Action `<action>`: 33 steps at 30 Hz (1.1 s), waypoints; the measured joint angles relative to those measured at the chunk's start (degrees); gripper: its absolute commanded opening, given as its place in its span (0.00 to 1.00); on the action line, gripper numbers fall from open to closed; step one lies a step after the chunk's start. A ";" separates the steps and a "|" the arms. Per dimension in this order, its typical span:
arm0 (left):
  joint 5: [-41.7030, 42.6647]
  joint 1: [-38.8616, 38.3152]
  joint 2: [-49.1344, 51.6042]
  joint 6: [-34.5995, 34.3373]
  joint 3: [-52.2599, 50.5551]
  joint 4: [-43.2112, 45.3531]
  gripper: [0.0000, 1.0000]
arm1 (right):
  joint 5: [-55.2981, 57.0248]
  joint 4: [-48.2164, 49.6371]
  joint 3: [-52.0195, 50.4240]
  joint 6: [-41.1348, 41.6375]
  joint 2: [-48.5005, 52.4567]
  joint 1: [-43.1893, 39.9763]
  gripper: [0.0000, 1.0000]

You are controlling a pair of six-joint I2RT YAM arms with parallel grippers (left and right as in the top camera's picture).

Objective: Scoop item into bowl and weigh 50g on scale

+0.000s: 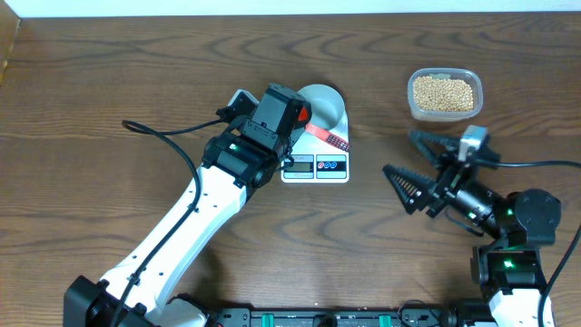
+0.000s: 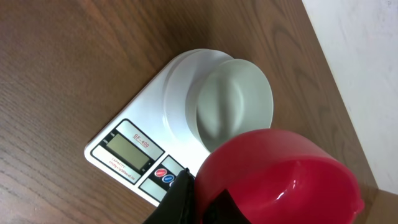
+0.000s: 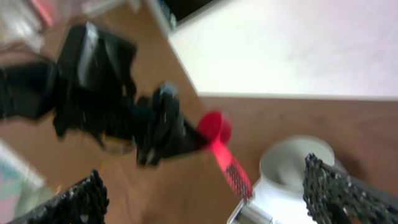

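The pale bowl (image 1: 325, 104) stands on the white scale (image 1: 316, 168), and no beans show in it in the left wrist view (image 2: 235, 102). The scale's screen and buttons (image 2: 134, 148) face the front. My left gripper (image 1: 295, 116) is shut on a red scoop (image 1: 318, 132) right beside the bowl. The scoop's cup (image 2: 280, 174) sits at my jaws (image 2: 198, 190), and its handle (image 3: 229, 165) slants down toward the scale. The beans (image 1: 444, 94) fill a clear tub at the back right. My right gripper (image 1: 406, 154) is open and empty, to the right of the scale and in front of the tub.
The clear plastic tub (image 1: 413, 107) stands near the table's far edge, where a white wall strip begins. A black cable (image 1: 159, 136) trails over the table left of the left arm. The right wrist view (image 3: 202, 183) looks across at the left arm, scoop and bowl (image 3: 292, 165).
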 measured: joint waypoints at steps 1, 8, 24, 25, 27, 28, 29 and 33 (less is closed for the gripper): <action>0.00 0.00 0.00 -0.02 0.00 0.00 0.07 | 1.92 0.57 0.07 1.42 0.26 0.00 0.99; 0.00 0.00 0.00 -0.02 0.00 -0.02 0.07 | 9.55 1.38 0.07 4.92 9.14 0.00 0.99; -0.04 -0.31 0.00 -0.72 0.00 0.04 0.07 | 5.05 8.81 0.72 8.13 24.26 6.58 0.67; 0.00 -0.50 0.00 -1.29 0.00 0.04 0.07 | 5.01 10.47 0.81 8.41 24.90 7.50 0.66; 0.07 -0.92 0.00 -2.51 0.00 0.11 0.08 | 4.87 11.28 0.87 8.79 26.03 9.31 0.66; 0.09 -1.03 0.00 -3.23 0.00 0.13 0.07 | 5.35 11.47 0.87 9.20 26.53 9.79 0.65; 0.35 -1.07 0.00 -4.31 0.00 0.33 0.07 | 5.62 11.47 0.87 9.44 26.67 9.92 0.64; 3.87 -1.07 0.00 -6.64 0.00 3.08 0.07 | 7.13 11.96 0.87 11.96 26.84 10.01 0.60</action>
